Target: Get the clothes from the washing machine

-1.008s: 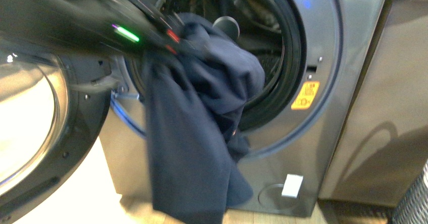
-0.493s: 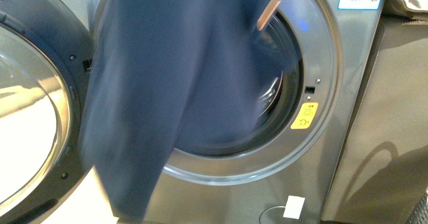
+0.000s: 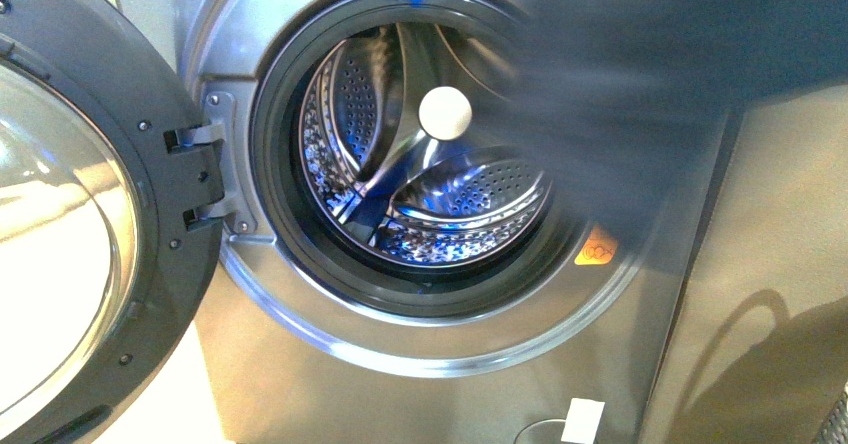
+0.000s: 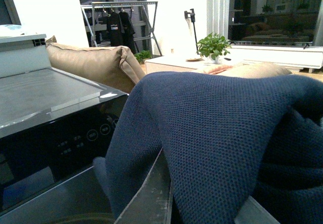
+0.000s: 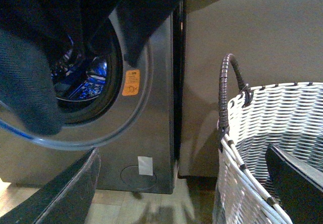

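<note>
The washing machine [image 3: 420, 384] stands with its porthole door [image 3: 90, 234] swung open to the left. Its steel drum [image 3: 430, 184] shows no fabric inside. The clothes [image 3: 680, 54] are a blurred dark navy mass at the upper right, in front of the machine's top right corner. In the left wrist view the clothes [image 4: 222, 133] drape over my left gripper [image 4: 202, 206], which is shut on them above the washer's black control strip [image 4: 50, 148]. My right gripper [image 5: 181, 193] is open and empty, low beside the machine [image 5: 156, 108]. The clothes [image 5: 30, 67] hang above it.
A grey-and-white woven basket [image 5: 282, 128] with a dark handle stands on the floor right of the washer. A brown panel [image 3: 780, 294] adjoins the machine's right side. A yellow-orange sticker [image 5: 131, 82] marks the door ring. A pale round knob [image 3: 445, 114] shows inside the drum.
The clothes, which hung across the drum opening, have swung up and to the right. The drum is now uncovered and shows no fabric inside.
</note>
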Controlling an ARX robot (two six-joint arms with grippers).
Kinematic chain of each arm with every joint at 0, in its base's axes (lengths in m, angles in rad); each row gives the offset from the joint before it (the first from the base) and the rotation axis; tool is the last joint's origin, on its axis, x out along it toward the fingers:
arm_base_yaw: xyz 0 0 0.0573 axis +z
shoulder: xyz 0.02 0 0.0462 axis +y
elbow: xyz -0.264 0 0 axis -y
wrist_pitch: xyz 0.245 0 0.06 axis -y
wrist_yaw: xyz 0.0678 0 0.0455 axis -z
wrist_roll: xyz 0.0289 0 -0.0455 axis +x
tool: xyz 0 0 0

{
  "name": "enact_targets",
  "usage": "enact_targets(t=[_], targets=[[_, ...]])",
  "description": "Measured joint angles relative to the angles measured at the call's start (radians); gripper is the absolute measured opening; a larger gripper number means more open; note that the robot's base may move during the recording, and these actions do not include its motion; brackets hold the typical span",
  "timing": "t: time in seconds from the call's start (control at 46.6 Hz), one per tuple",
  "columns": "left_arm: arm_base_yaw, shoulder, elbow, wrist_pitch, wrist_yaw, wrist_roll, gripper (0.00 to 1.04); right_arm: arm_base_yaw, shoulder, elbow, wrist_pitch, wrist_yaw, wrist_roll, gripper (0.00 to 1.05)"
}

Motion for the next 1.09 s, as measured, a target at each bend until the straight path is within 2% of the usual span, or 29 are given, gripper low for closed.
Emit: enact_targets(t=[0.043, 0.064, 0.129, 0.214, 0.3, 0.429, 0.515, 0.686, 1.094], targets=[[0.003, 0.0, 0.0, 0.0, -0.001, -0.002, 0.1, -0.039, 0.022, -0.004, 0.069, -0.109, 0.044, 0.97], [0.005, 0.0, 0.0, 0.0, -0.002, -0.002, 0.1, -0.075, 0.043, -0.006, 0.135, -0.23, 0.091, 0.97], [0.009, 0.002, 0.0, 0.0, -0.008, -0.002, 0.1, -0.183, 0.11, -0.004, 0.334, -0.492, 0.204, 0.97], [0.009, 0.002, 0.0, -0.001, -0.005, -0.002, 0.1, -0.267, 0.187, -0.001, 0.514, -0.68, 0.327, 0.97], [0.009, 0.002, 0.002, -0.001, -0.005, -0.002, 0.1, -0.306, 0.275, 0.009, 0.654, -0.769, 0.411, 0.97], [0.008, 0.004, 0.002, -0.001, -0.005, -0.002, 0.1, -0.317, 0.414, 0.084, 0.83, -0.785, 0.487, 0.97], [0.009, 0.004, 0.002, -0.001, -0.009, -0.002, 0.1, -0.286, 0.513, 0.19, 0.93, -0.777, 0.507, 0.97], [0.011, 0.004, 0.002, -0.001, -0.015, -0.002, 0.1, -0.235, 0.631, 0.325, 1.021, -0.758, 0.512, 0.97], [0.01, 0.004, 0.002, -0.001, -0.012, -0.002, 0.1, -0.165, 1.047, 0.687, 1.129, -0.695, 0.524, 0.97]])
